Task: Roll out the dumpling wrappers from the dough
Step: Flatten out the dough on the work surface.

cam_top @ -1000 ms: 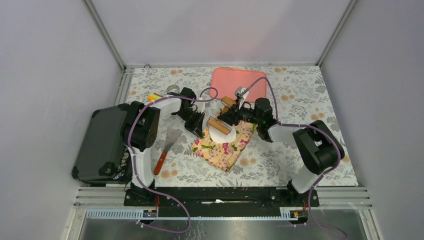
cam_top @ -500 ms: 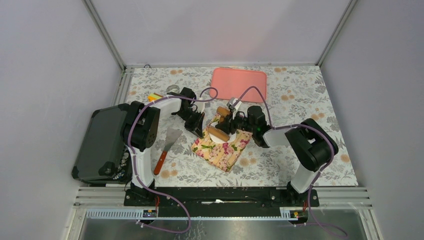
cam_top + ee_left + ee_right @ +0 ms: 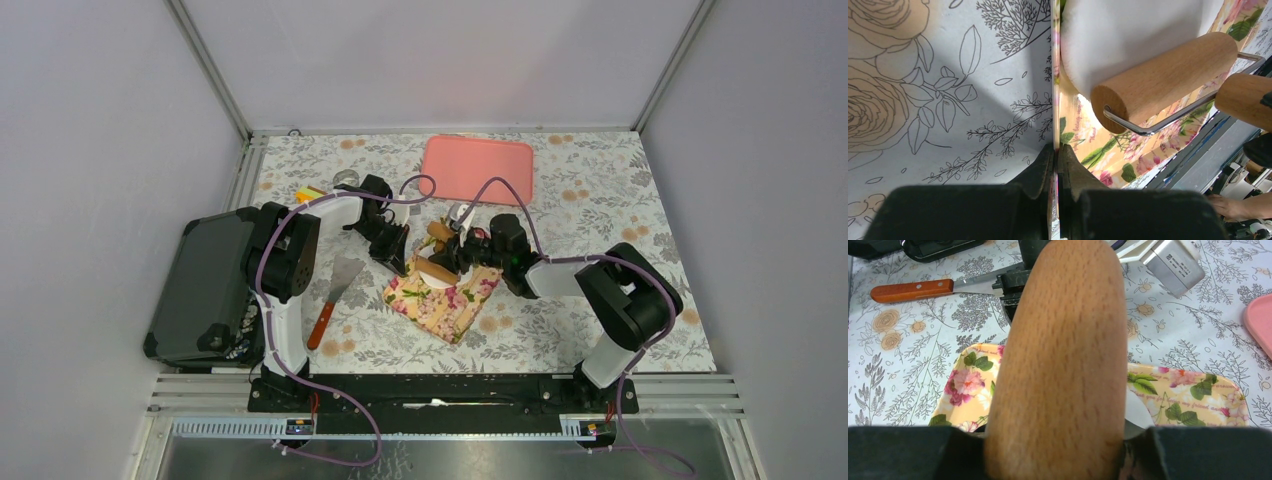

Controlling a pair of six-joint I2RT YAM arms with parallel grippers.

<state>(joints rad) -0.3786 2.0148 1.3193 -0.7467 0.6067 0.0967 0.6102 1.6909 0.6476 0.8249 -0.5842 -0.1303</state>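
Note:
The dough is a flat white sheet on the floral mat. The wooden roller of the rolling pin lies across the dough. My right gripper is shut on the pin's wooden handle, which fills the right wrist view; a bit of the dough shows beside it. The left gripper is shut on the mat's near-left edge, flat against the tabletop, and in the top view this left gripper sits just left of the roller. No dumpling wrappers are in view.
A pink tray lies at the back. A scraper with a wooden handle rests left of the mat. A black case stands at the far left. A small metal ring lies behind the left arm.
The right arm has drawn the rolling pin nearer over the dough. The left gripper has held the mat edge without moving.

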